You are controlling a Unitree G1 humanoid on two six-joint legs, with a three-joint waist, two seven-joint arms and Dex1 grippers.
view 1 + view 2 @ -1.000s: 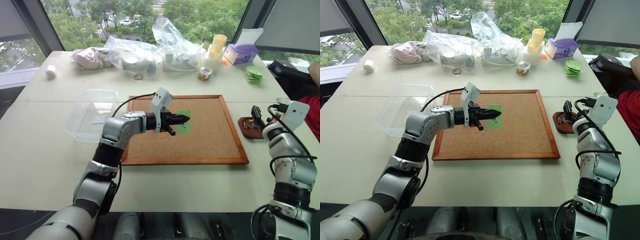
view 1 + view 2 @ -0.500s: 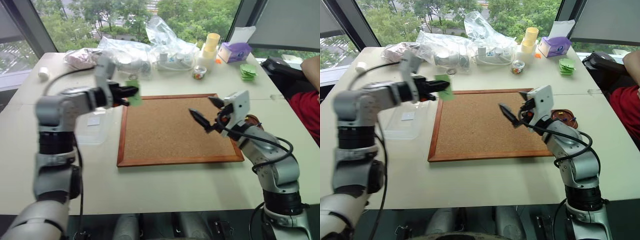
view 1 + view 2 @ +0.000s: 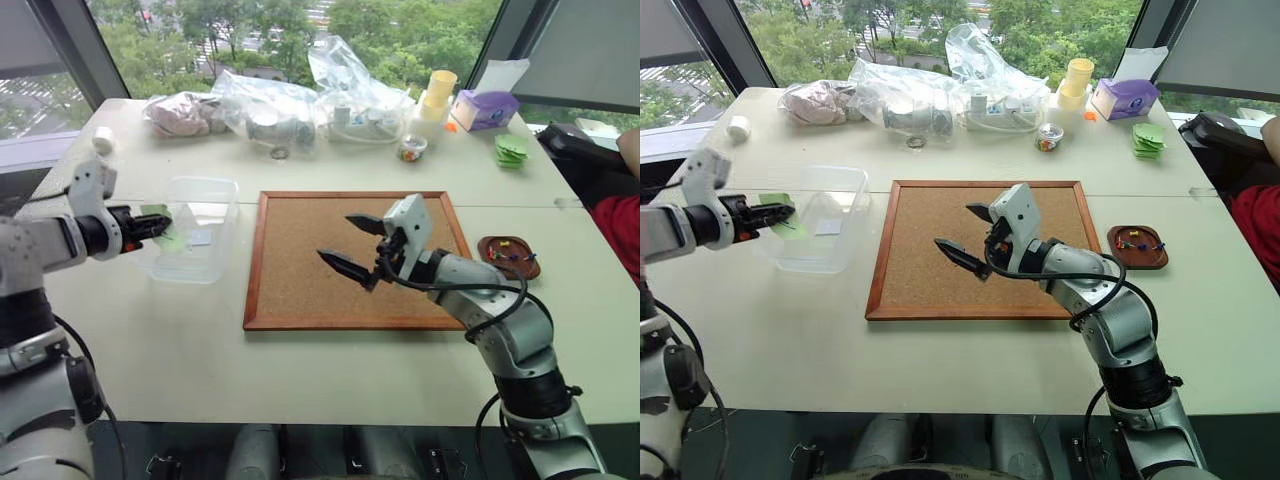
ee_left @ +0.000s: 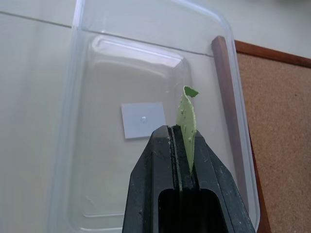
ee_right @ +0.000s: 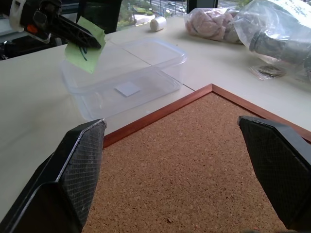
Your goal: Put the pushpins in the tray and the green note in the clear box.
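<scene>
The left end effector (image 4: 181, 145) pinches the small pale green paper note (image 4: 187, 119) by one edge, just above the clear plastic box (image 3: 215, 190). Thin and limp, it curls freely and should drop lightly. The right end effector (image 3: 965, 235) is spread.

The clear box (image 3: 195, 228) is glossy transparent plastic, the green note (image 4: 187, 125) thin curling paper, the board (image 3: 330, 255) rough cork framed in smooth wood, the tabletop (image 3: 330, 375) matt.
</scene>
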